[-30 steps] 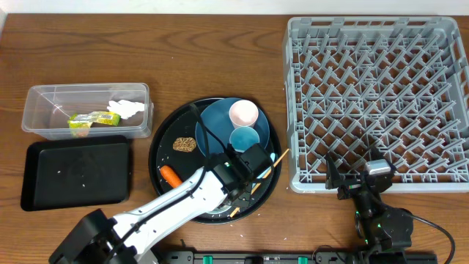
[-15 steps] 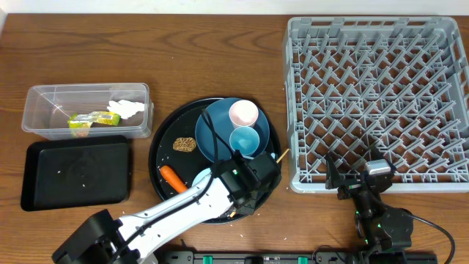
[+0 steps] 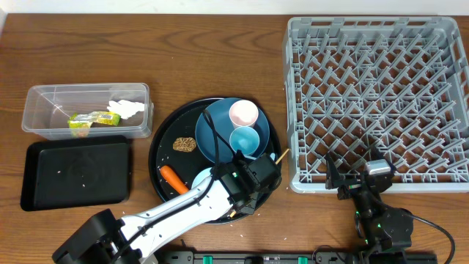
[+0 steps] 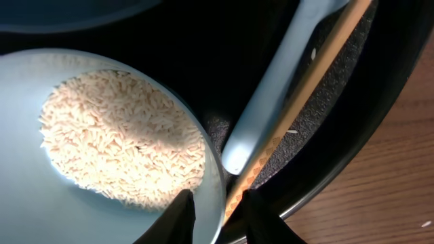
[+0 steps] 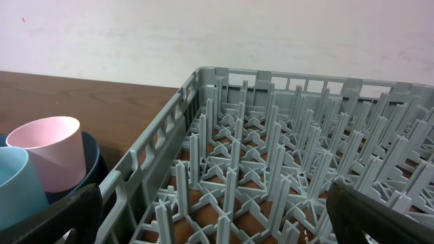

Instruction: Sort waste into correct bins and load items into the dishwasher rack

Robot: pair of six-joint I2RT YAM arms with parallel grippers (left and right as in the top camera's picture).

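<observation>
At the table's near edge, lower centre of the overhead view, the left gripper (image 4: 218, 213) is part open around the rim of the pale-blue bowl (image 4: 27, 203), one finger inside and one outside. A hold there would likely let the loose white rice grains (image 4: 122, 139) travel level. Beside the bowl, on the round black tray (image 3: 155, 154), lie the slim white utensil (image 4: 273, 88) and the chopsticks (image 4: 308, 81). At lower right the right gripper (image 5: 213, 196) hangs spread wide and empty before the dishwasher rack (image 3: 366, 22), which has no dish in it yet. Further back, the pink cup (image 3: 244, 113) and light-blue cup (image 3: 247, 139) stand on the dark-blue plate (image 3: 212, 125). The carrot (image 3: 171, 176) and brown food lump (image 3: 183, 144) lie nearby. At left, the snack wrapper (image 3: 91, 119) and tissue (image 3: 124, 108) sit in the clear tub (image 3: 37, 110). The table (image 3: 220, 51) is brown wood grain, with a pale bare wall (image 5: 203, 34) beyond.
</observation>
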